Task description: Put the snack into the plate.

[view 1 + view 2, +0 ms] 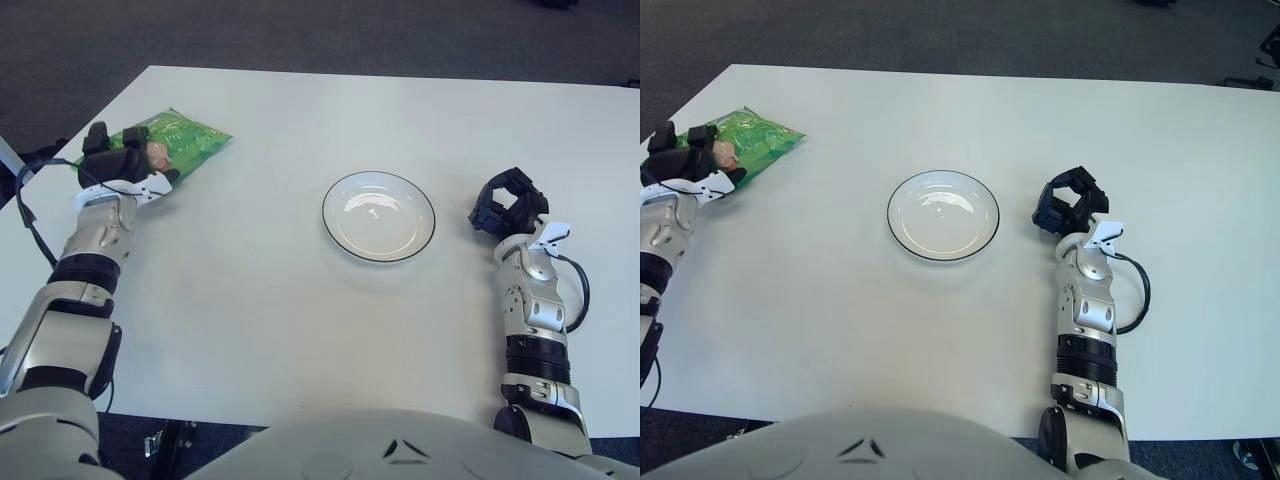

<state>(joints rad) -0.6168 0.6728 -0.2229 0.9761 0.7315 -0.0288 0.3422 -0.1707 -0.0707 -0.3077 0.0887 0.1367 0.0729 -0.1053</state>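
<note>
Snack first: a crinkled green foil snack bag (178,140) lies flat near the ten o'clock corner of our white rectangular table (250,300), well apart from the plate. Our left hand (122,160) sits at the bag's seven o'clock end, its dark fingers (135,133) curled over the bag's near edge and pressing onto the packet, but we read it as not yet gripping the bag. The bag is on the tabletop, with its far end pointing toward one o'clock.

At the table's centre stands a round white ceramic plate with a thin dark rim (345,243), and only a small glint of light shows in its hollow. It holds nothing.

Our right hand (508,208) shows at three o'clock of the plate, near it but apart from the rim, raised on its upright silver forearm (535,310). Its black fingers (1052,215) are bent inward into a loose cage and enclose nothing. A black cable (1135,295) loops beside that wrist.
</note>
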